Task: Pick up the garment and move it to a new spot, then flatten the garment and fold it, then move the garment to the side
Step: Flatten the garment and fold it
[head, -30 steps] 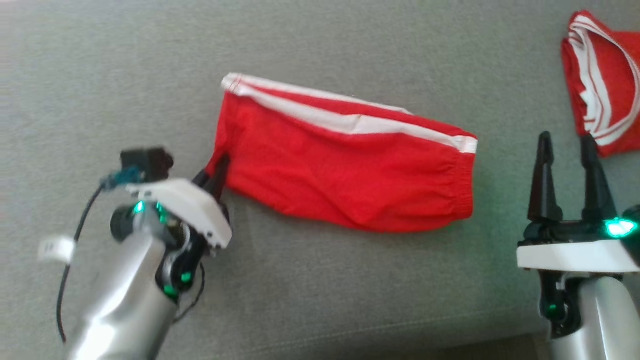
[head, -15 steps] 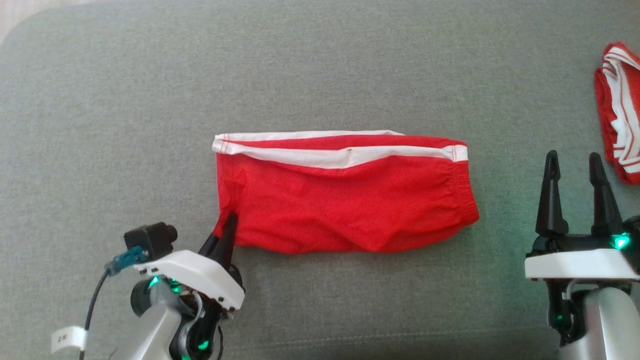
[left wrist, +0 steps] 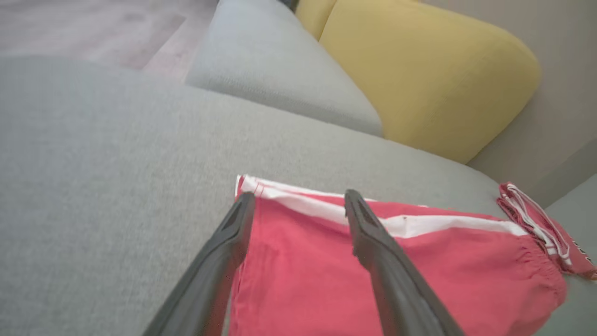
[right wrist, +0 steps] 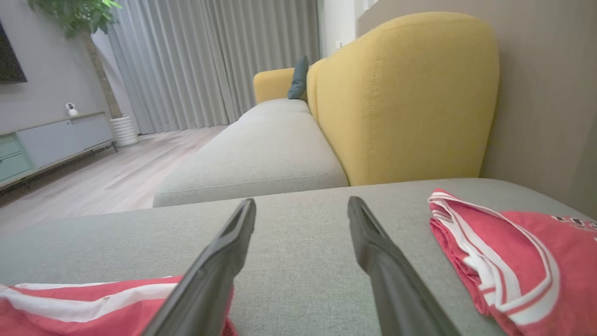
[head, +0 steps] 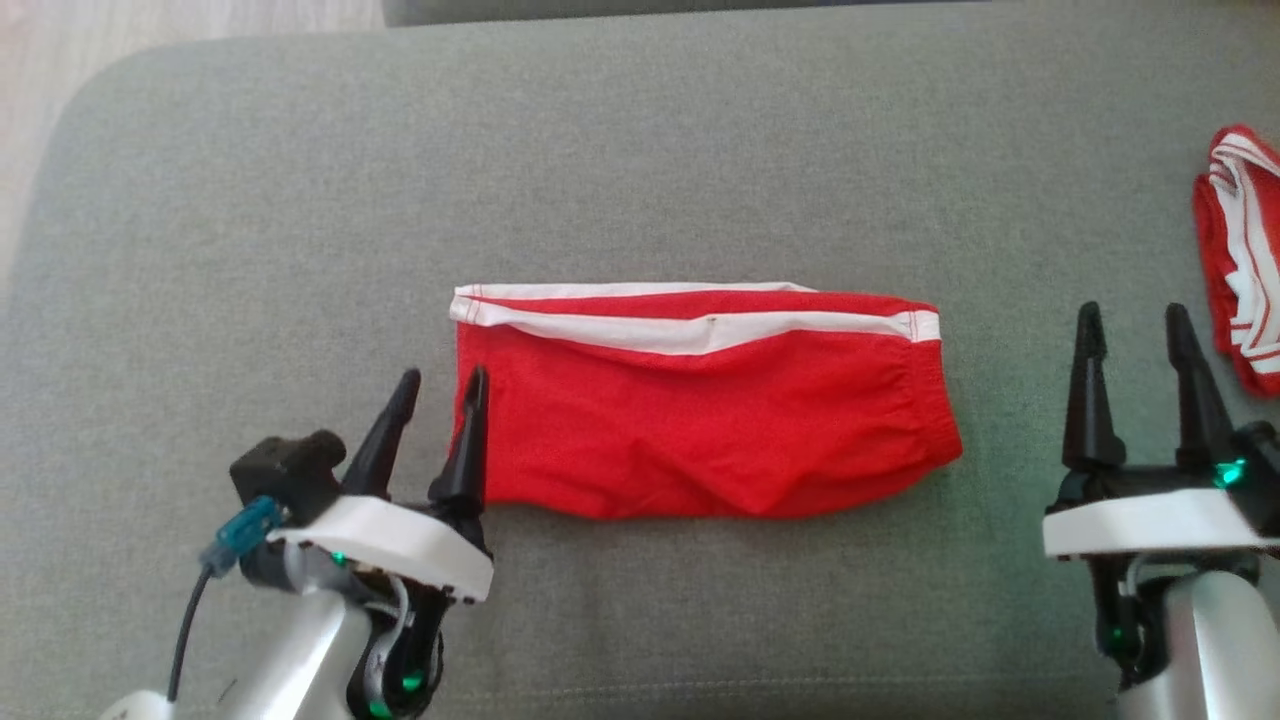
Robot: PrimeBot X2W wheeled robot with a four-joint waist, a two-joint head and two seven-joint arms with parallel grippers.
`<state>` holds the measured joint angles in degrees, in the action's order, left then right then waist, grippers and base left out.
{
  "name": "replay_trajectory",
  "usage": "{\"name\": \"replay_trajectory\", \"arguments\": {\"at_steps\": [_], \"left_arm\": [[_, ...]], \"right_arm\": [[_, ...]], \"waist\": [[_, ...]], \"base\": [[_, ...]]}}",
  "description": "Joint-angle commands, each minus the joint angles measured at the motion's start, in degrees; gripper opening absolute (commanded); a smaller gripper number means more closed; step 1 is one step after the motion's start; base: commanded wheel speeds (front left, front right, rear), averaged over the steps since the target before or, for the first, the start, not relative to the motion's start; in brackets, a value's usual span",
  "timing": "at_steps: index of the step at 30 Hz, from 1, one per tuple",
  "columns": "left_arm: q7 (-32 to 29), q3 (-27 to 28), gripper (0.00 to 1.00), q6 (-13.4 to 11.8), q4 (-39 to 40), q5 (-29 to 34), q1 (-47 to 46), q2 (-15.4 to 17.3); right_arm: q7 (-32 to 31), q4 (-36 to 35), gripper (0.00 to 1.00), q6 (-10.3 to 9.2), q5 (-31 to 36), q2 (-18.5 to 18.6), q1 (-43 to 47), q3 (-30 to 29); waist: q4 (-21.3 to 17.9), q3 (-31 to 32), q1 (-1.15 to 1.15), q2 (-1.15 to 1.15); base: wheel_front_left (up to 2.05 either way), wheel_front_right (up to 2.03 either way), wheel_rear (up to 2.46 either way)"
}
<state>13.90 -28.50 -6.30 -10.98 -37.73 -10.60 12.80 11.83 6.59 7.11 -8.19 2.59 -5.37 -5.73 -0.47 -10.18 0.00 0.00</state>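
Observation:
The garment (head: 700, 410) is a pair of red shorts with white stripes, folded into a flat band on the grey cushion (head: 640, 160); it also appears in the left wrist view (left wrist: 308, 275) and at the lower left of the right wrist view (right wrist: 88, 298). My left gripper (head: 440, 385) is open at the garment's left edge, its right finger over the fabric's edge and nothing pinched (left wrist: 298, 205). My right gripper (head: 1132, 320) stands open to the right of the garment, over bare cushion (right wrist: 301, 210).
A second red and white garment (head: 1240, 250) lies folded at the cushion's right edge (right wrist: 513, 252). A yellow sofa back (right wrist: 401, 93) rises behind the cushion. Pale floor (head: 150, 30) shows past the cushion's far left corner.
My left gripper was shut on the garment's lower left corner; it has let go, opened and straightened up. The head camera shifted, so the whole picture moved.

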Motion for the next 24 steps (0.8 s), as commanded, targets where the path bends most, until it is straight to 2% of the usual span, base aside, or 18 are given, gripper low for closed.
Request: {"name": "replay_trajectory", "arguments": {"at_steps": [1,8,12,24], "left_arm": [[0.9,2.7,1.0,-0.6,3.0,1.6,-1.4,1.1],[1.1,5.4,1.0,-1.6,8.9,9.0,1.2,0.2],[1.1,7.1,1.0,-0.7,9.5,11.1,3.0,-1.4],[1.1,10.1,1.0,2.2,8.1,13.7,4.6,-4.7]], "right_arm": [[-0.9,-2.4,1.0,0.37,0.9,0.3,-1.7,2.0],[-11.0,-3.5,1.0,0.37,2.6,0.3,-0.7,6.3],[-17.0,-2.6,1.0,0.37,3.2,0.3,-0.1,7.6],[-25.9,4.8,1.0,0.37,1.0,1.3,-1.0,6.7]], "waist": [[0.3,0.6,0.0,0.0],[0.9,2.0,0.0,0.0],[1.7,2.4,0.0,0.0],[3.6,2.0,0.0,0.0]], "base": [[0.0,0.0,0.0],[0.0,0.0,0.0],[0.0,0.0,0.0],[0.0,0.0,0.0]]}}
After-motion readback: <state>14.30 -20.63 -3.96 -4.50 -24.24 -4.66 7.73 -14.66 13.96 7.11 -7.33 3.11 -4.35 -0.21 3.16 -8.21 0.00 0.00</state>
